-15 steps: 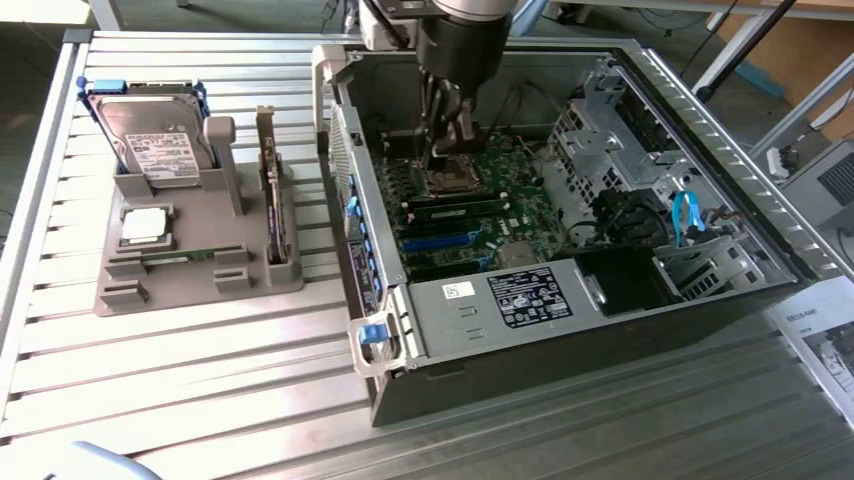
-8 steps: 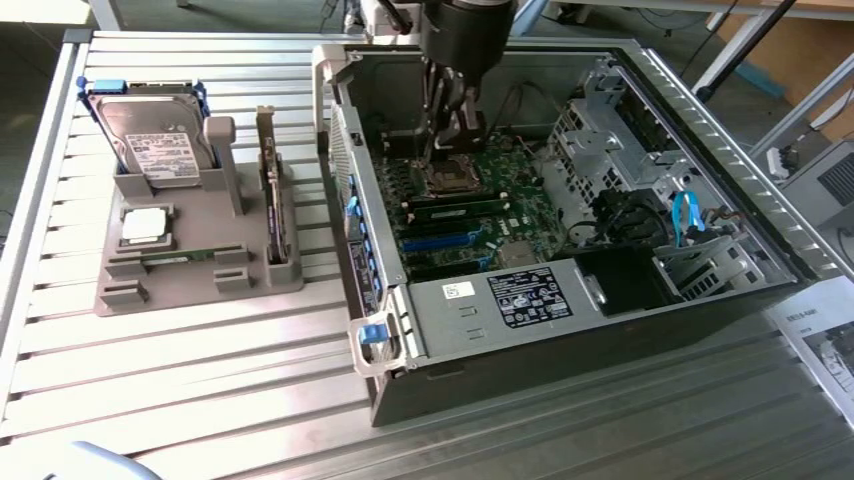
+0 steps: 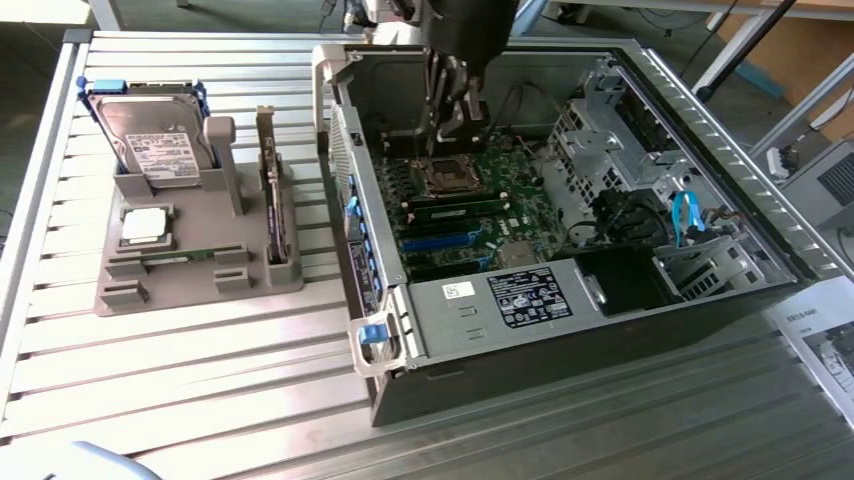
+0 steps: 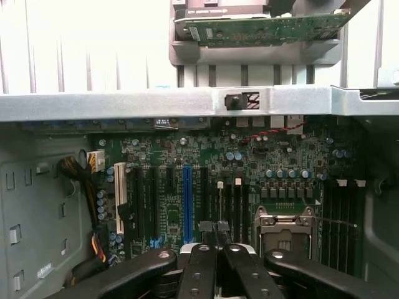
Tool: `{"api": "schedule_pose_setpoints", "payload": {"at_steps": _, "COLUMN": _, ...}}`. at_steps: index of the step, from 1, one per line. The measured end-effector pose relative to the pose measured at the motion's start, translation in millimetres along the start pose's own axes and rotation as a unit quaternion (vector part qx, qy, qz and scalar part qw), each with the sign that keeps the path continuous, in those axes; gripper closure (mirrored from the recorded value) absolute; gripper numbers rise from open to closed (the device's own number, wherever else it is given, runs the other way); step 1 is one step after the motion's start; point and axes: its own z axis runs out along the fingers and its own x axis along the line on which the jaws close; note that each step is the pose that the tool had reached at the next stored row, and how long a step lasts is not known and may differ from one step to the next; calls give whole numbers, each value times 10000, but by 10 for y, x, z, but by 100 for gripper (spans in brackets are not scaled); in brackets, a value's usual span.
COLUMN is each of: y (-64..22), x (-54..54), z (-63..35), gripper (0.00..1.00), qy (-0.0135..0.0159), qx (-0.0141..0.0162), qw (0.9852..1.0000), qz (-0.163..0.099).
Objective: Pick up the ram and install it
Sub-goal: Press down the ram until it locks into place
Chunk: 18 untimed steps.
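Note:
The ram (image 3: pixel 176 257) appears as a thin green stick lying low in the front of the grey holder (image 3: pixel 134 290), at the exterior view's left. My gripper (image 3: pixel 458 135) hangs inside the open computer case (image 3: pixel 400 330), just above the motherboard's CPU socket (image 3: pixel 445 176), far from the holder. In the wrist view the black fingers meet at the gripper (image 4: pixel 215 232), shut with nothing between them. Below them lie the motherboard (image 4: pixel 249 162), the socket (image 4: pixel 283 233) and the dark memory slots (image 4: pixel 340 218).
The holder also carries a silver hard drive (image 3: pixel 154 145), an upright expansion card (image 3: pixel 274 200) and a pale square chip (image 3: pixel 144 225). The case walls (image 4: pixel 124 103) ring the motherboard, with drive cages and blue cables (image 3: pixel 687 215) at the exterior view's right. Ribbed metal table (image 3: pixel 200 400) lies all around.

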Motion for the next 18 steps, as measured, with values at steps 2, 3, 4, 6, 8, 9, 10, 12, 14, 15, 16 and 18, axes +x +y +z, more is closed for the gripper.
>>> {"api": "schedule_pose_setpoints", "payload": {"at_steps": 2, "y": -1, "x": 2, "z": -27, "gripper": 90, "qy": 12, "qx": 1, "qw": 10000, "qz": 0}}
{"api": "schedule_pose_setpoints", "payload": {"at_steps": 3, "y": -1, "x": 3, "z": -40, "gripper": 90, "qy": 18, "qx": 1, "qw": 10000, "qz": 0}}
{"api": "schedule_pose_setpoints", "payload": {"at_steps": 4, "y": -1, "x": 4, "z": -52, "gripper": 90, "qy": 24, "qx": 1, "qw": 10000, "qz": -1}}
{"api": "schedule_pose_setpoints", "payload": {"at_steps": 6, "y": -2, "x": 5, "z": -75, "gripper": 90, "qy": 38, "qx": 1, "qw": 10000, "qz": -1}}
{"api": "schedule_pose_setpoints", "payload": {"at_steps": 8, "y": -2, "x": 6, "z": -82, "gripper": 90, "qy": 52, "qx": 2, "qw": 10000, "qz": -1}}
{"api": "schedule_pose_setpoints", "payload": {"at_steps": 9, "y": -2, "x": 6, "z": -82, "gripper": 90, "qy": 54, "qx": 2, "qw": 10000, "qz": -1}}
{"api": "schedule_pose_setpoints", "payload": {"at_steps": 10, "y": -2, "x": 6, "z": -82, "gripper": 90, "qy": 54, "qx": 2, "qw": 10000, "qz": -1}}
{"api": "schedule_pose_setpoints", "payload": {"at_steps": 12, "y": -2, "x": 6, "z": -83, "gripper": 90, "qy": 55, "qx": 2, "qw": 10000, "qz": -1}}
{"api": "schedule_pose_setpoints", "payload": {"at_steps": 14, "y": -1, "x": 7, "z": -84, "gripper": 90, "qy": 24, "qx": 0, "qw": 10000, "qz": 0}}
{"api": "schedule_pose_setpoints", "payload": {"at_steps": 15, "y": -2, "x": 7, "z": -84, "gripper": 90, "qy": 2, "qx": 0, "qw": 10000, "qz": 0}}
{"api": "schedule_pose_setpoints", "payload": {"at_steps": 16, "y": -2, "x": 8, "z": -85, "gripper": 90, "qy": -19, "qx": 1, "qw": 10000, "qz": 0}}
{"api": "schedule_pose_setpoints", "payload": {"at_steps": 18, "y": -2, "x": 9, "z": -86, "gripper": 90, "qy": -62, "qx": 0, "qw": 10000, "qz": 2}}
